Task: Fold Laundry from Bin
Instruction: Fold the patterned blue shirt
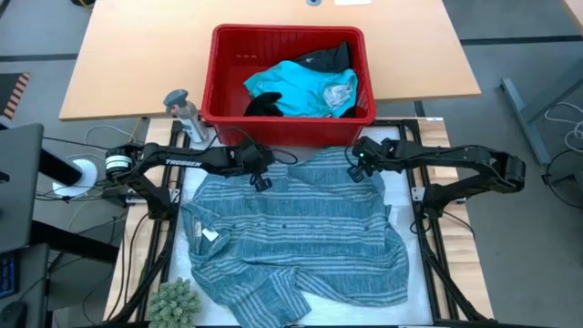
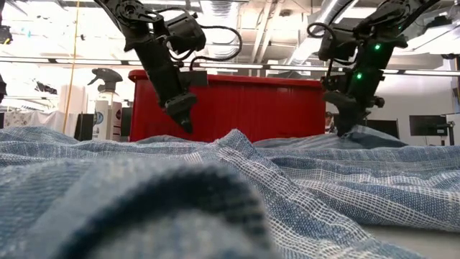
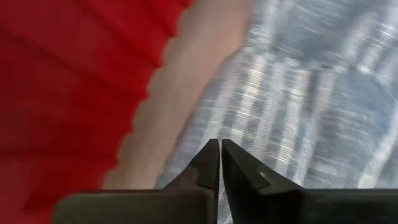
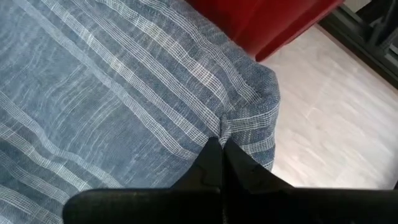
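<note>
High view: blue-grey striped shirt (image 1: 291, 232) spread rumpled over the white work surface (image 1: 401, 196), covering most of it, with a small white label (image 1: 210, 235) showing near its left side. Red bin (image 1: 290, 85) standing on the wooden table (image 1: 137, 55) just behind the shirt, holding a bright turquoise garment (image 1: 296, 87) with black cloth (image 1: 330, 56) behind it and more black at its front left. Grey spray bottle (image 1: 185, 111) upright just beside the bin's left front corner. Small green spiky plant (image 1: 175, 302) at the shirt's near left corner.

Left gripper (image 1: 260, 181) poised at the shirt's far edge, close to the bin's front wall; in the low view hanging clear above the cloth (image 2: 185, 121), not touching. Left wrist view: fingers (image 3: 208, 163) pressed almost together with only a thin slit between, nothing gripped, striped fabric and the red wall beyond.

Right gripper (image 1: 357, 173) at the shirt's far right corner, also near the bin. Low view: tip (image 2: 343, 128) down at the cloth, with the fabric raised in a small peak there. Right wrist view: fingers (image 4: 214, 163) closed together, tips meeting a puckered fold at the hem, apparently pinching it, with the bare pale surface beside the corner.
</note>
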Robot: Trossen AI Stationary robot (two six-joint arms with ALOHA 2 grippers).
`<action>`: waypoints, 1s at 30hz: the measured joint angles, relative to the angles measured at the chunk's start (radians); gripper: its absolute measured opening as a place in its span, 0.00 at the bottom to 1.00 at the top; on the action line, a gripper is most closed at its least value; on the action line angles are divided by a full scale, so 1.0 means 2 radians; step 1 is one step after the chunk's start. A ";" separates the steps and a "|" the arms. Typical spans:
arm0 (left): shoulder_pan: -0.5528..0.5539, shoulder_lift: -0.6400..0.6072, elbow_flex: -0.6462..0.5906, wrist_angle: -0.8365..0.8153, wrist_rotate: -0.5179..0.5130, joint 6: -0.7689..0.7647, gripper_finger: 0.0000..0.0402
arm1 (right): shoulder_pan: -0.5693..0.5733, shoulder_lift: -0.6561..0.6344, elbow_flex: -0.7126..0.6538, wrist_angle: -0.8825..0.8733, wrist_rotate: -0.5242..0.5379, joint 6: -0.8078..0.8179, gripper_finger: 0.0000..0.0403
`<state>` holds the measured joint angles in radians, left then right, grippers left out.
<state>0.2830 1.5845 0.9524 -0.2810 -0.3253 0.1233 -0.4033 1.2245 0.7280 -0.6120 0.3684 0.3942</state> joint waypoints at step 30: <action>0.095 0.066 0.000 0.013 0.101 0.026 0.50 | 0.039 0.012 0.000 -0.020 -0.002 -0.003 0.05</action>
<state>0.4725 1.7174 0.9524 -0.2540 -0.1228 0.1757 -0.3260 1.2491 0.7277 -0.6510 0.3640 0.3872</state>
